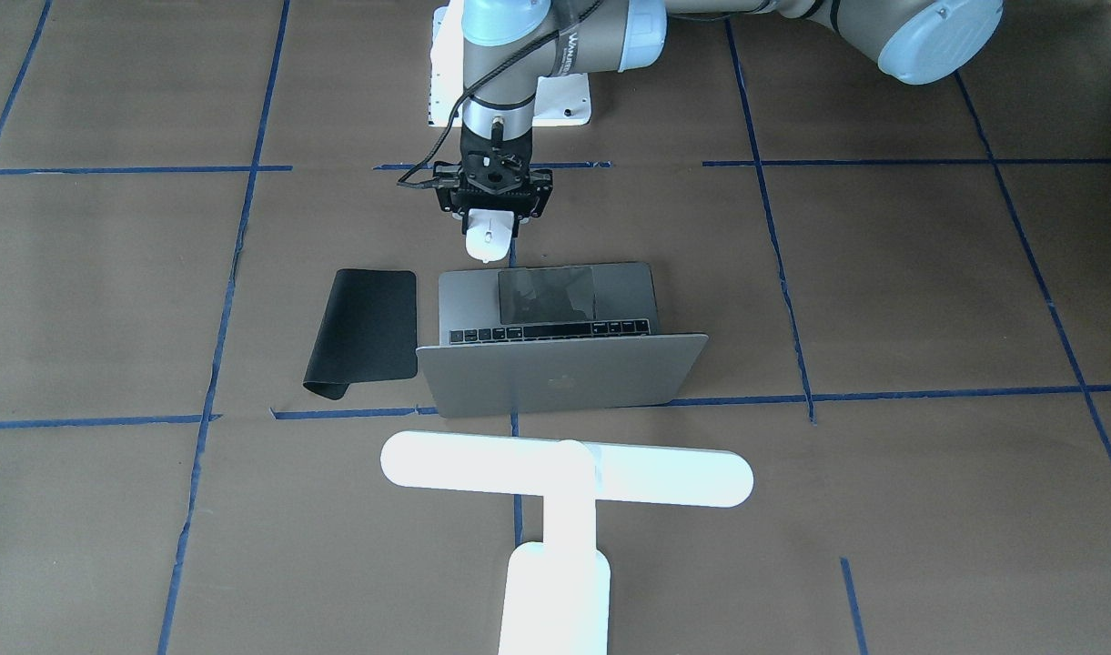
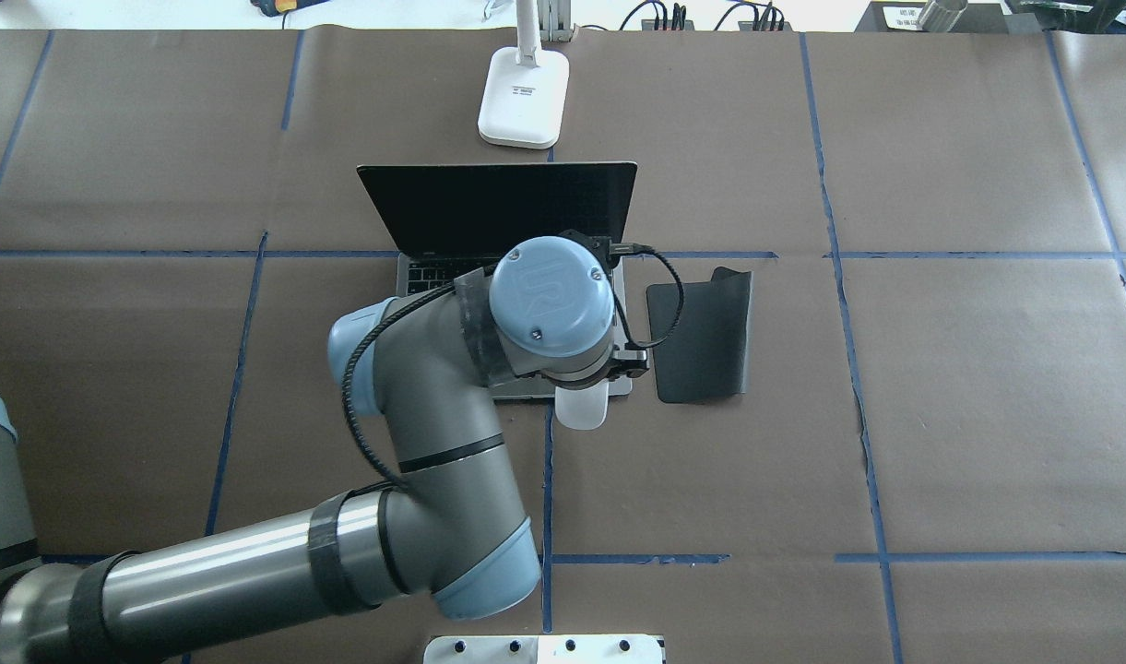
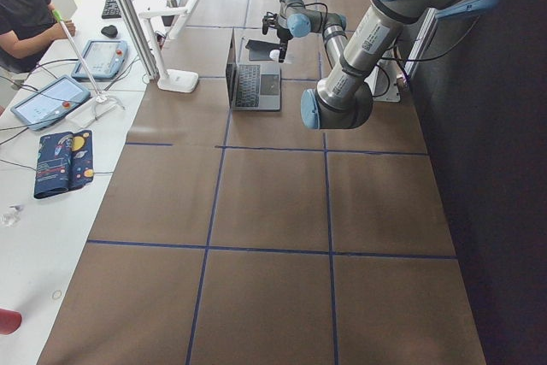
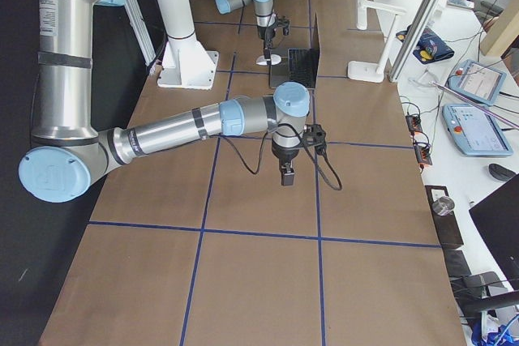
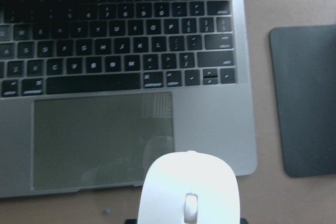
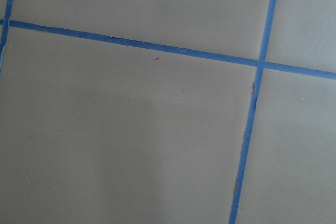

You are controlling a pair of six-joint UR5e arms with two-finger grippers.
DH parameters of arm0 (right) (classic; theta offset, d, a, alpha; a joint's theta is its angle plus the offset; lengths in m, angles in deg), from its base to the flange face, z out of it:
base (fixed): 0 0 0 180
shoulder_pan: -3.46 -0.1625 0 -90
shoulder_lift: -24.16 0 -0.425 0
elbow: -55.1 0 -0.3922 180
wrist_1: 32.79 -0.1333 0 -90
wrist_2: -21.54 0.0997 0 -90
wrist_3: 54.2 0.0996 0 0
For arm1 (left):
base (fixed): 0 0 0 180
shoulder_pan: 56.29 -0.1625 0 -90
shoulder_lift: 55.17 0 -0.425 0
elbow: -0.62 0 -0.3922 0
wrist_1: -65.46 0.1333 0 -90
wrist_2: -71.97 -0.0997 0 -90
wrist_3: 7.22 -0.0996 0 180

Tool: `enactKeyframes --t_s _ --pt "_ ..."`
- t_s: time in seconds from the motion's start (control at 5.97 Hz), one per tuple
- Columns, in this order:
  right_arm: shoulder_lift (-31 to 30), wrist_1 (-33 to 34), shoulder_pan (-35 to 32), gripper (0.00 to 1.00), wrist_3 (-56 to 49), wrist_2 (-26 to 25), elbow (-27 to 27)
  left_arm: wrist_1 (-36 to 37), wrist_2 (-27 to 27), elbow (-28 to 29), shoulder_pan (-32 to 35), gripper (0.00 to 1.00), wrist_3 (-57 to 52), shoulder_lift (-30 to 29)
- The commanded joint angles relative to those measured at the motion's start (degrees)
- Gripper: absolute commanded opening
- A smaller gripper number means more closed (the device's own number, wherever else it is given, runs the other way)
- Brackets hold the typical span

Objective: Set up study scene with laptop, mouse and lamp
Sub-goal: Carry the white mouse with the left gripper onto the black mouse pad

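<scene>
mouse [image 5: 189,192]: white, pinched by left gripper [image 1: 491,215] at laptop [image 5: 220,124] front edge, beside mat [image 5: 307,103]. risk: loose pinch drops it onto trackpad. right gripper [image 4: 286,176]: empty, open or closed cannot tell.

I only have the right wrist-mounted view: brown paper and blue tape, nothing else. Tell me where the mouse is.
Observer: The mouse is gripped in the left end effector, just on the robot's side of the front edge of the laptop.
Operator: Give me the mat's position.
Observer: The black mat lies beside the laptop on the robot's right, apart from it, with one far corner curled up.
Operator: Now the lamp.
Observer: The lamp stands beyond the open laptop's lid, on the side away from the robot.
</scene>
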Motion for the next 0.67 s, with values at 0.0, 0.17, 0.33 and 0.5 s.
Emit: enactKeyframes --t_s 0.0,0.17,0.33,0.5 --pt "-1.2 -0.1 -2.9 1.00 -1.1 -0.7 -0.5 -6.0 0.0 15.3 1.0 0.03 2.1 -10.3" --pt "-0.3 -0.1 -2.9 1.00 -0.8 -0.6 -0.1 -6.5 0.0 18.2 1.2 0.03 2.1 -12.6" --pt "0.3 -0.1 -2.9 1.00 -0.8 -0.6 -0.3 -9.1 0.0 24.0 1.2 0.03 3.2 -16.6" --pt "0.7 -0.1 -2.9 1.00 -0.8 -0.6 -0.3 -14.0 -0.1 31.3 1.2 0.03 3.2 -19.0"
